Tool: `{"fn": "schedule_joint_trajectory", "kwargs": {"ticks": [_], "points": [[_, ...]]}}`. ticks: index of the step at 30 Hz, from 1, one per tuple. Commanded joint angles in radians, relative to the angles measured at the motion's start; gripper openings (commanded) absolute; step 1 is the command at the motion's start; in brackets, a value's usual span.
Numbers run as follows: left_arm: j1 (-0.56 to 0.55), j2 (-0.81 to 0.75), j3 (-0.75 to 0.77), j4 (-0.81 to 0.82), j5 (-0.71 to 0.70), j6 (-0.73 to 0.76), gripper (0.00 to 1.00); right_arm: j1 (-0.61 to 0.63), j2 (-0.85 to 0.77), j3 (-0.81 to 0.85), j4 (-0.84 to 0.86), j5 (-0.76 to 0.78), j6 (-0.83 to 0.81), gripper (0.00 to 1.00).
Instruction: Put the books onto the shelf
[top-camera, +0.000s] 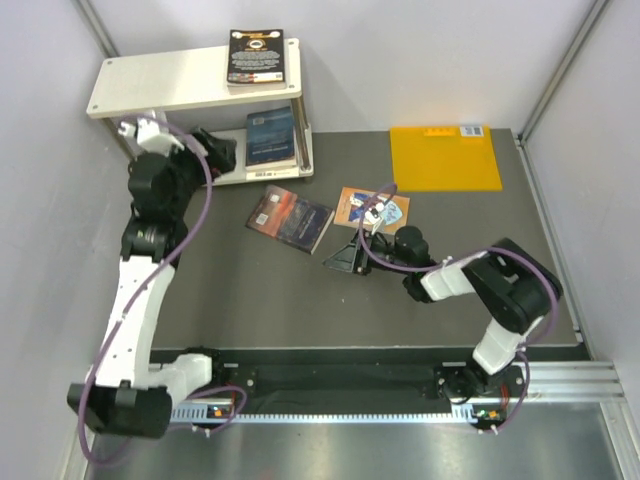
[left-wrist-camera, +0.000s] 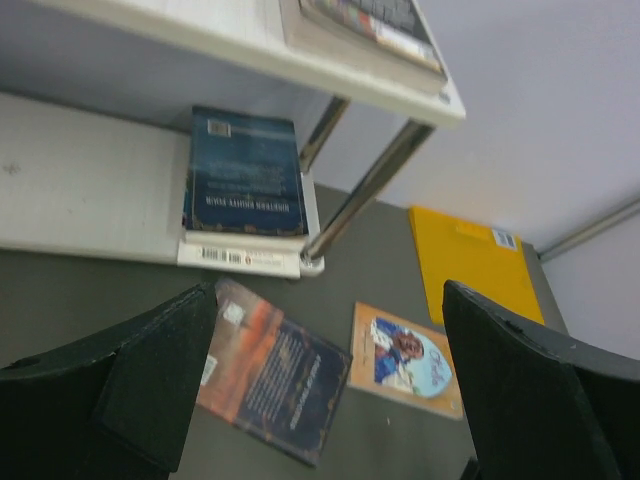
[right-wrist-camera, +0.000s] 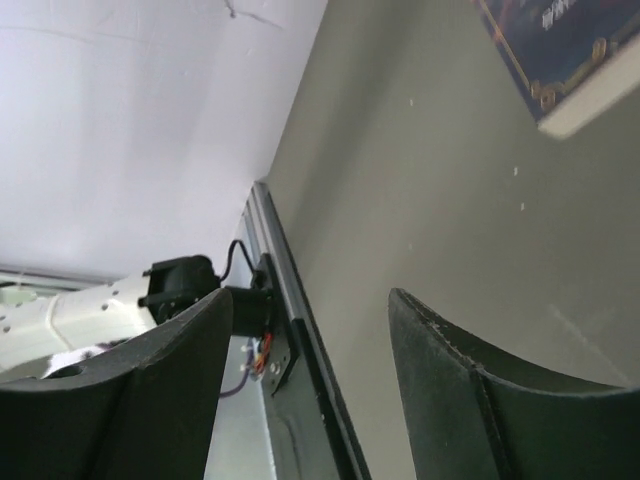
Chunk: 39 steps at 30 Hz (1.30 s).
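**Hazard notes: two books waiting on the table**

Three books are sitting on the shelf. The black book is lying on the top tier. The dark blue book is resting on the white book at the right end of the lower tier. The dark reddish book and the orange-brown book are lying flat on the table, near each other but apart.

The left gripper is hovering just beside the lower tier, its fingers spread wide and holding nothing. The right gripper is pointing low over the table near the reddish book, its fingers apart and empty.

Likely faults:

- **Failed pick.** Both loose books are thin and are lying flat. Fingers coming down on a cover are likely to skid or push the book along rather than getting under an edge.
- **Shelf strike.** The left arm is working close to the thin metal legs, so a wide sweep is risking a nudge to the shelf or to the lower stack.
- **Cable snag.** The right arm's cable is crossing the orange-brown book in the top view. Whether it is touching cannot be told, but it could drag that book.
- **Wrong target.** The orange-yellow sheet is not a book.
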<state>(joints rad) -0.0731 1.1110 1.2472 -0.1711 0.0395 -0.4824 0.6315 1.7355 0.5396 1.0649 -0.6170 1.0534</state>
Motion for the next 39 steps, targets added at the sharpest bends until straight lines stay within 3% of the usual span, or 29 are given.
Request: {"fn": "schedule_joint_trajectory", "kwargs": {"ticks": [1, 6, 10, 14, 18, 19, 20, 32, 39], "points": [[-0.007, -0.089, -0.193, -0.021, 0.106, -0.067, 0.99, -0.007, -0.131, 0.095, -0.309, 0.069, -0.229, 0.64], [-0.019, -0.109, -0.393, -0.074, 0.146, -0.119, 0.99, -0.013, -0.169, 0.199, -0.587, 0.155, -0.366, 0.65], [-0.057, -0.039, -0.466, -0.048, 0.140, -0.119, 0.99, -0.032, -0.149, 0.261, -0.693, 0.204, -0.414, 0.65], [-0.082, 0.091, -0.442, -0.028, 0.152, -0.113, 0.86, -0.070, -0.105, 0.321, -0.723, 0.209, -0.415, 0.65], [-0.105, 0.246, -0.388, 0.030, 0.171, -0.093, 0.32, -0.102, -0.022, 0.390, -0.740, 0.178, -0.414, 0.65], [-0.112, 0.271, -0.370, 0.035, 0.149, -0.091, 0.03, -0.107, -0.008, 0.404, -0.740, 0.174, -0.414, 0.65], [-0.117, 0.297, -0.335, 0.035, 0.137, -0.090, 0.00, -0.110, 0.007, 0.430, -0.741, 0.165, -0.414, 0.65], [-0.152, 0.667, -0.011, -0.099, 0.031, -0.001, 0.00, -0.173, 0.219, 0.643, -0.740, 0.132, -0.426, 0.66], [-0.206, 0.868, 0.156, -0.309, -0.085, 0.076, 0.00, -0.197, 0.315, 0.743, -0.753, 0.112, -0.420, 0.65]]}}
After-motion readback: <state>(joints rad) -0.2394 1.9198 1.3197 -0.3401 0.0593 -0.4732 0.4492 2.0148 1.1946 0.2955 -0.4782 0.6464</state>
